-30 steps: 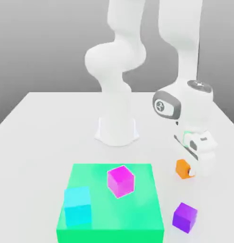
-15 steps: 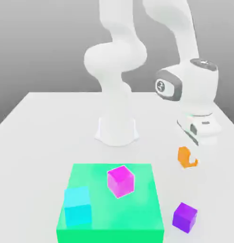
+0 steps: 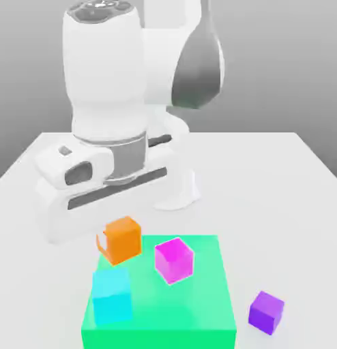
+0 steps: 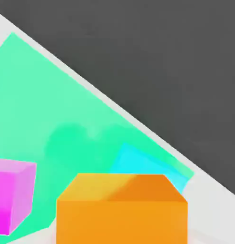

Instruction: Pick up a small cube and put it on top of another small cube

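Note:
The small orange cube (image 3: pixel 123 242) hangs under my hand, over the back left corner of the green slab (image 3: pixel 198 307) in the exterior view. My gripper (image 3: pixel 121 230) is shut on it, and the wide white hand sits just above. In the hand view the orange cube (image 4: pixel 122 209) is close up, with the green slab (image 4: pixel 53 105) beneath it. A small purple cube (image 3: pixel 266 312) rests on the white table, off the slab's right side in the exterior view and far from the gripper.
A larger magenta cube (image 3: pixel 174 260) stands on the slab right beside the held cube. A cyan cube (image 3: pixel 112 294) sits on the slab just in front of it. Both show in the hand view: the magenta cube (image 4: pixel 12 195) and the cyan cube (image 4: pixel 138 164). The robot base (image 3: pixel 178 191) stands behind the slab.
The arm has swung from the exterior view's right to its left, carrying the orange cube from near the purple cube to over the slab's back left corner.

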Tool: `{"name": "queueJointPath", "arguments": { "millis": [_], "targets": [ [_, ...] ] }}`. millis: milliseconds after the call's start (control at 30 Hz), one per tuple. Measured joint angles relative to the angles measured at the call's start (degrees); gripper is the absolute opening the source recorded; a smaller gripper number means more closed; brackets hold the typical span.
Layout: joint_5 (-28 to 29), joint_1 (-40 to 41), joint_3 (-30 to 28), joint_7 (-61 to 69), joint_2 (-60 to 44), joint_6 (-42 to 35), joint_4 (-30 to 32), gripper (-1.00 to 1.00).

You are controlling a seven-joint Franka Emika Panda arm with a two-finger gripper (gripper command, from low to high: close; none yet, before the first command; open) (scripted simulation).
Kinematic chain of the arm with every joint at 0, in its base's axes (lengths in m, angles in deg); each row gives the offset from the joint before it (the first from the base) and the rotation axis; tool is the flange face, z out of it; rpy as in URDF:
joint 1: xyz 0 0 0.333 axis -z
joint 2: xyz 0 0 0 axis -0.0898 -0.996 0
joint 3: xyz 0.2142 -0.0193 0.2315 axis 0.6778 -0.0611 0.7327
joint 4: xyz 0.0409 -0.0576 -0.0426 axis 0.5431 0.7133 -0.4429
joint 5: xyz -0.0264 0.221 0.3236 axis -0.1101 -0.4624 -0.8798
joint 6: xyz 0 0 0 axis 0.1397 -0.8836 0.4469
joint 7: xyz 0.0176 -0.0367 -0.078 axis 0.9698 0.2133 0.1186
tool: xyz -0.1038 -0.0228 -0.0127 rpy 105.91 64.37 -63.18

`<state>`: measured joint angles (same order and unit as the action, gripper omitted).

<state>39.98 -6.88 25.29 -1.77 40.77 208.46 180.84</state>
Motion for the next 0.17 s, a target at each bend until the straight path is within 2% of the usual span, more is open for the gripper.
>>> {"name": "queueJointPath", "arguments": {
  "millis": [33, 67, 167],
  "targets": [
    [-0.53, -1.84, 1.11, 0.3, -1.72, 2.18, 0.52, -1.0],
    [-0.91, -2.23, 1.43, 0.54, -2.87, 3.66, 0.89, 1.0],
    [-0.91, -2.24, 1.43, 0.55, -2.87, 3.66, 0.89, 1.0]
  ]
}}
